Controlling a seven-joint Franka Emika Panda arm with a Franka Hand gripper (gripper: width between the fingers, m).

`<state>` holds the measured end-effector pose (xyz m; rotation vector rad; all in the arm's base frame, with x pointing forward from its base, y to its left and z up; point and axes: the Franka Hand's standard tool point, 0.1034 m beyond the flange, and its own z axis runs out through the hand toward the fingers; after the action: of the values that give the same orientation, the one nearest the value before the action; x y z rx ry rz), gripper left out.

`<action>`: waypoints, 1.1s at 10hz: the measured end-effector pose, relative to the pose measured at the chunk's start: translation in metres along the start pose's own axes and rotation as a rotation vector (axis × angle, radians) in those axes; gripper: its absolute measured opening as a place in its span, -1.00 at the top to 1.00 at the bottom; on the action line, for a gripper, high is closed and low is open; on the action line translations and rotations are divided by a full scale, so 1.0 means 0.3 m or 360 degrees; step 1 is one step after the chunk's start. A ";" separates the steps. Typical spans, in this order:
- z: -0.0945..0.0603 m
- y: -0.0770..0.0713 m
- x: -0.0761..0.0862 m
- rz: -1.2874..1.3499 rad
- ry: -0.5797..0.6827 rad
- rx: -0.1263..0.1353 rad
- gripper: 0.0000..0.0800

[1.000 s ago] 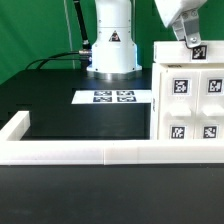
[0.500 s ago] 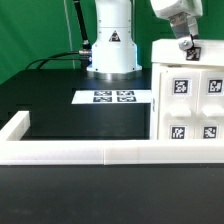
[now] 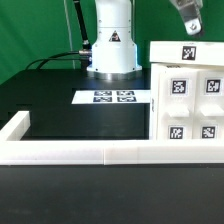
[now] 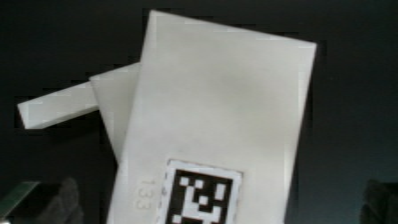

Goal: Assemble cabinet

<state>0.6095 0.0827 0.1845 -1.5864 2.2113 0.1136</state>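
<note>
The white cabinet (image 3: 192, 103) stands at the exterior view's right, with several square tags on its front face. A white top panel (image 3: 170, 50) with one tag lies on it, slightly tilted. My gripper (image 3: 193, 29) hangs just above that panel at the frame's top right, touching nothing. In the wrist view the panel (image 4: 214, 90) with its tag (image 4: 206, 192) fills the frame below my gripper (image 4: 214, 208). The dark fingers (image 4: 43, 200) stand wide apart at the frame's edges and are open. A white edge (image 4: 61, 106) sticks out beside the panel.
The marker board (image 3: 113, 97) lies on the black table in front of the robot base (image 3: 110, 45). A low white border wall (image 3: 80, 152) runs along the front and the exterior view's left side. Cables trail at the back left.
My gripper has risen from the tagged top panel toward the frame's top right. The panel stays on the cabinet.
</note>
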 end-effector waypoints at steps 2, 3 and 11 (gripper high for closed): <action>-0.011 -0.011 -0.010 0.0007 -0.0016 0.0023 -0.99; -0.010 -0.009 -0.009 -0.0049 -0.0014 0.0021 -0.99; 0.013 0.043 -0.083 -0.1513 0.0008 -0.0274 -0.99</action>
<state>0.6053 0.1103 0.1880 -2.5375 1.2624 0.0168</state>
